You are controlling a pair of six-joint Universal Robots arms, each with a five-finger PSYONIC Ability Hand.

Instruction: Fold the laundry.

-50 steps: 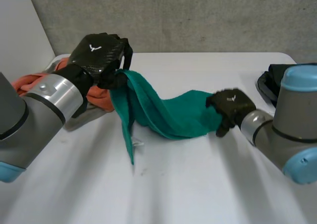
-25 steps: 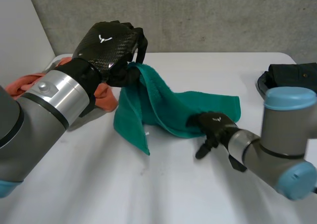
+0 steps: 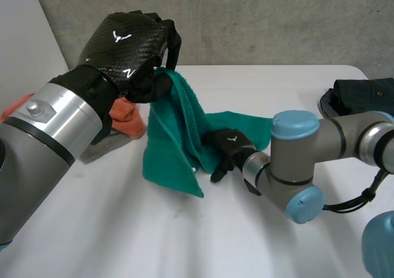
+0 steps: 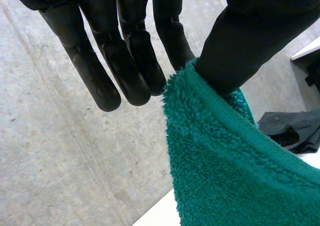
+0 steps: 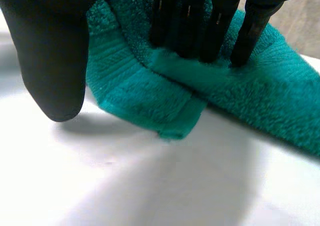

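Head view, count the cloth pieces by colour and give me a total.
Teal towel: 1
Orange cloth: 1
Dark garment: 1
Grey shape under the orange cloth: cannot tell if it is cloth, not counted.
Total: 3

Near side of the white table (image 3: pixel 184 241) lies wide open, room to sweep through, but mid-table is blocked by the teal towel (image 3: pixel 172 142) hanging from the raised left hand (image 3: pixel 132 50), right hand (image 3: pixel 228 146) flat on it (orange cloth (image 3: pixel 126 118) crowds the far left, dark garment (image 3: pixel 360 93) the right edge).
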